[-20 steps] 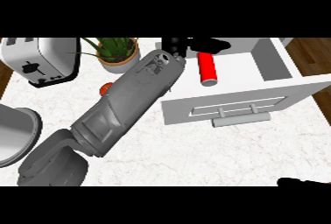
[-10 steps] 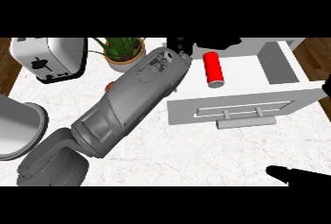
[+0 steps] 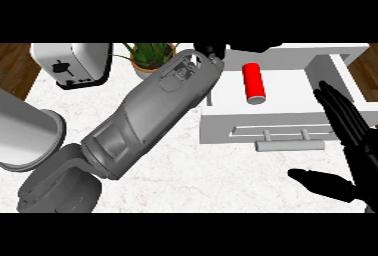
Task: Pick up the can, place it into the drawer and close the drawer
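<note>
The red can point(image 3: 254, 82) lies on its side inside the open white drawer point(image 3: 295, 100), top end pointing away from me. The drawer's front panel with its bar handle point(image 3: 289, 145) faces me. My left forearm stretches diagonally from the lower left to the drawer's far left corner. There my left hand point(image 3: 213, 50) is mostly cut off by the view's top, a little apart from the can. My right hand point(image 3: 348, 131) stands open at the right edge, fingers straight and up beside the drawer's front right corner, thumb point(image 3: 322, 182) spread low. It holds nothing.
A silver toaster point(image 3: 71, 65) and a potted plant point(image 3: 151, 55) stand at the counter's back left. A large grey metal vessel point(image 3: 22, 132) sits at the left edge. Wooden floor shows past the counter at both top corners.
My right hand has risen from the lower right corner to beside the drawer front. The can stays lying in the drawer. The left arm keeps about the same pose.
</note>
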`<state>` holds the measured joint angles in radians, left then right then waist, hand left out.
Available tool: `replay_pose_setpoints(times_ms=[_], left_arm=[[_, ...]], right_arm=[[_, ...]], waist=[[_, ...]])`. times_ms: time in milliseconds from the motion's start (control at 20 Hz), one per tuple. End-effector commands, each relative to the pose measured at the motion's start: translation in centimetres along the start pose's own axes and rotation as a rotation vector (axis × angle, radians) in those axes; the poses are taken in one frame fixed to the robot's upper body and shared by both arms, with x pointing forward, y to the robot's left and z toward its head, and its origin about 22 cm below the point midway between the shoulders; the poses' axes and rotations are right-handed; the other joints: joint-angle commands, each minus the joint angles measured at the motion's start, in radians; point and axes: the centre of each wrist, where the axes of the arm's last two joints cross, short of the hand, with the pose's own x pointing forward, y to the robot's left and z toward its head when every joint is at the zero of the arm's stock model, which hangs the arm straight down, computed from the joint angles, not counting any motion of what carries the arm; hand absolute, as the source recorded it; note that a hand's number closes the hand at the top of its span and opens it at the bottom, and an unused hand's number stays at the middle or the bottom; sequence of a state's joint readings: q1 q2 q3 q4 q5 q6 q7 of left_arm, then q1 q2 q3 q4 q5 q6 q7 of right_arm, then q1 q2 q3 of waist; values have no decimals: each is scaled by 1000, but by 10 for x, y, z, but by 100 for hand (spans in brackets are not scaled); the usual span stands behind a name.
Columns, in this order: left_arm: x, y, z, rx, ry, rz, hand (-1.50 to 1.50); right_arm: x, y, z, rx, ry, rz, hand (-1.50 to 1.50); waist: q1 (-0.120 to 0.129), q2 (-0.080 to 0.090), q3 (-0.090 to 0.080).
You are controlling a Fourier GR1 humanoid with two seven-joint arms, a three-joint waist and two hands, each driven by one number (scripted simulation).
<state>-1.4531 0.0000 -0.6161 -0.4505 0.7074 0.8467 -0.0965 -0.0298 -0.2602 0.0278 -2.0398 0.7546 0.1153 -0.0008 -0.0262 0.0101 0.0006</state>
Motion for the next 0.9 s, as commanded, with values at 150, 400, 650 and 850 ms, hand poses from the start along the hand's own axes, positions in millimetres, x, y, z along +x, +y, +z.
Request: replay_pose_setpoints(times_ms=[150, 400, 650, 850], left_arm=[[18, 7, -6, -7, 7, 7, -150], [20, 42, -17, 9, 7, 6, -150], [20, 60, -13, 15, 28, -8, -150], [15, 80, -12, 15, 20, -3, -150]], right_arm=[[-26, 55, -15, 78, 61, 222, -150], [-37, 86, -16, 12, 96, 192, -150], [-62, 117, -32, 36, 139, 228, -150], [-64, 135, -53, 29, 142, 246, -150]], waist=[[45, -10, 0], [54, -18, 0], [73, -18, 0], [76, -13, 0]])
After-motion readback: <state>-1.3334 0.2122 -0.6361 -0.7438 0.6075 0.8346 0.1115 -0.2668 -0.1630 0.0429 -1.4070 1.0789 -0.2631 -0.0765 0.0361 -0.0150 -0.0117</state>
